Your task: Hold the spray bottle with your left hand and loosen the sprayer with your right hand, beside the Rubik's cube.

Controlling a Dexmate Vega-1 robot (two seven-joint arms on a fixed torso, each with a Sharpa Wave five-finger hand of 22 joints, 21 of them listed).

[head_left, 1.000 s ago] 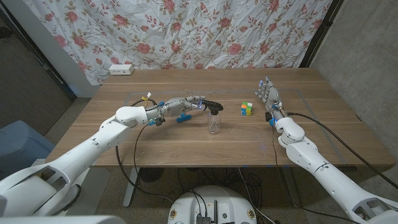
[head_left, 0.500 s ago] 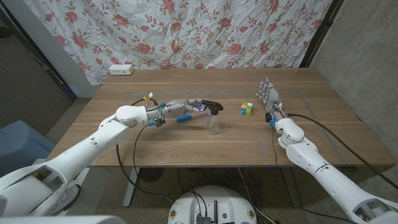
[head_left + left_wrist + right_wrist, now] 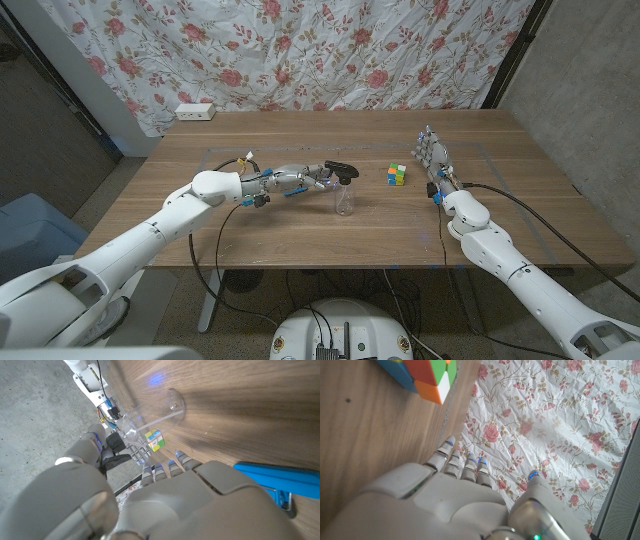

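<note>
A clear spray bottle (image 3: 345,203) with a black sprayer (image 3: 341,169) stands upright near the table's middle; in the left wrist view the bottle (image 3: 156,414) shows beyond my fingers. My left hand (image 3: 304,178) reaches in from the left with fingers stretched out, fingertips right at the sprayer and nothing gripped. The Rubik's cube (image 3: 398,174) sits a short way to the right of the bottle and shows again (image 3: 426,372) in the right wrist view. My right hand (image 3: 433,156) stands further right, beyond the cube, fingers apart and holding nothing.
A blue clamp (image 3: 291,190) lies on the wooden table (image 3: 300,240) just under my left hand, also seen as the clamp (image 3: 272,481). A white power strip (image 3: 195,111) sits at the back left edge. A floral curtain (image 3: 330,50) hangs behind.
My left hand has slid to the right over the blue clamp, up to the bottle's sprayer. The right hand, the bottle and the cube have stayed put.
</note>
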